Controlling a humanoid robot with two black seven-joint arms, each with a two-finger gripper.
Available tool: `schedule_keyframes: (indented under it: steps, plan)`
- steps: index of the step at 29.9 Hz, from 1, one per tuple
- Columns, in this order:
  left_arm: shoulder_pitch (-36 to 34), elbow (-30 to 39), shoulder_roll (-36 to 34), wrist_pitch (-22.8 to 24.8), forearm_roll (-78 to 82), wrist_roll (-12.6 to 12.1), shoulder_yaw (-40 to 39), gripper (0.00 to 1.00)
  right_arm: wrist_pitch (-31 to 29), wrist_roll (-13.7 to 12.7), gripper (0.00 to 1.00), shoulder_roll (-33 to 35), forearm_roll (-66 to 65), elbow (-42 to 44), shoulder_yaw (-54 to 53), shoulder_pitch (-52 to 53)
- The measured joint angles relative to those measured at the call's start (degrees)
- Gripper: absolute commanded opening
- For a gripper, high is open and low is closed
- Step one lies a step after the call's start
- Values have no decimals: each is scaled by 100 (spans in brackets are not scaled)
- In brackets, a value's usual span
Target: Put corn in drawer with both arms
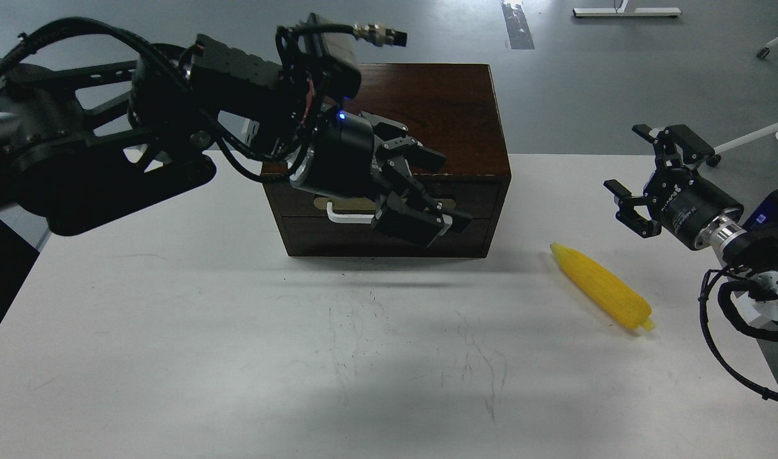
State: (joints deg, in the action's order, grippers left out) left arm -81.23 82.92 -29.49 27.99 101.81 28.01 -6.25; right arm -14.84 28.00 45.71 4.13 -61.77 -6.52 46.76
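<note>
The dark wooden cabinet (427, 115) stands at the back middle of the white table. Its drawer (478, 194) is closed, and the white bar handle (344, 217) is partly hidden. My left gripper (421, 191) is open, with its fingers spread in front of the drawer front near the handle. The yellow corn (602, 287) lies on the table to the right of the cabinet. My right gripper (647, 175) is open and empty, above and to the right of the corn, apart from it.
The white table (236, 357) reaches to the front edge of the view. My left arm (140, 134) crosses the back left and covers the cabinet's left top. Grey floor, a chair base and a stand lie beyond the table.
</note>
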Motion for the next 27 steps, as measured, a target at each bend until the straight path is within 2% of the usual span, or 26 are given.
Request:
schedule_keyframes:
  steps: [8,18,27]
  plan:
    - [-16,-299,301,0,1053,-1,583,99,0,0,100,0,0,0,-30,-10]
    - [14,-877,600,0,1187,-1,890,99,-2,0,100,1,0,-2,-57,-10]
    - [19,-1091,641,1,1201,0,985,99,-2,0,100,10,0,-2,-60,-10]
